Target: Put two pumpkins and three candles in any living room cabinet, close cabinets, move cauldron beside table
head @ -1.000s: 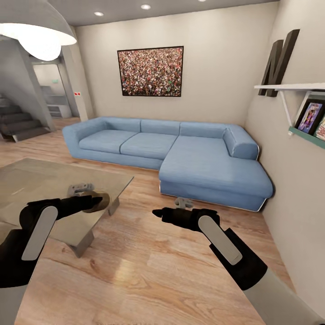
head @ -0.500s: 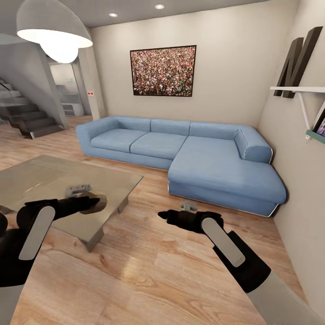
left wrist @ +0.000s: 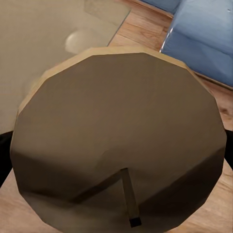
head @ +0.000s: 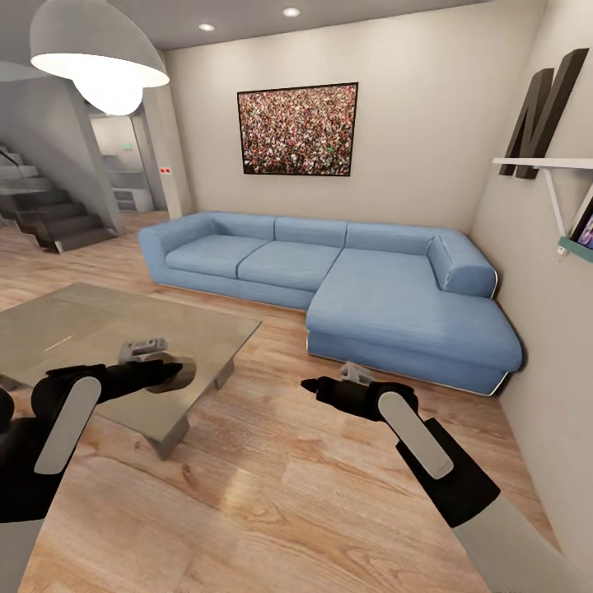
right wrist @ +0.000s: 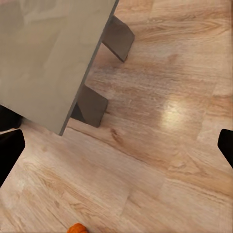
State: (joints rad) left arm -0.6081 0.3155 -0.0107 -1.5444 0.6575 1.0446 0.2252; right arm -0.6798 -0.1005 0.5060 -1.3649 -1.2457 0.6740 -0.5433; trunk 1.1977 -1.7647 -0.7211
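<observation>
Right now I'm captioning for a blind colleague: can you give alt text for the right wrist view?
A wooden floor seen from above, with the glass-topped table and two of its grey legs at one side. A sliver of an orange pumpkin sits at the frame's edge.

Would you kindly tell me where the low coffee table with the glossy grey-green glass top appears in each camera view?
Head view: the coffee table sits lower left, in front of the blue sofa.
Left wrist view: the table's top lies beyond the grey-beige candle in the left gripper.
Right wrist view: the table's edge and two slanted grey legs.
Shared landmark: the light wooden floor.
</observation>
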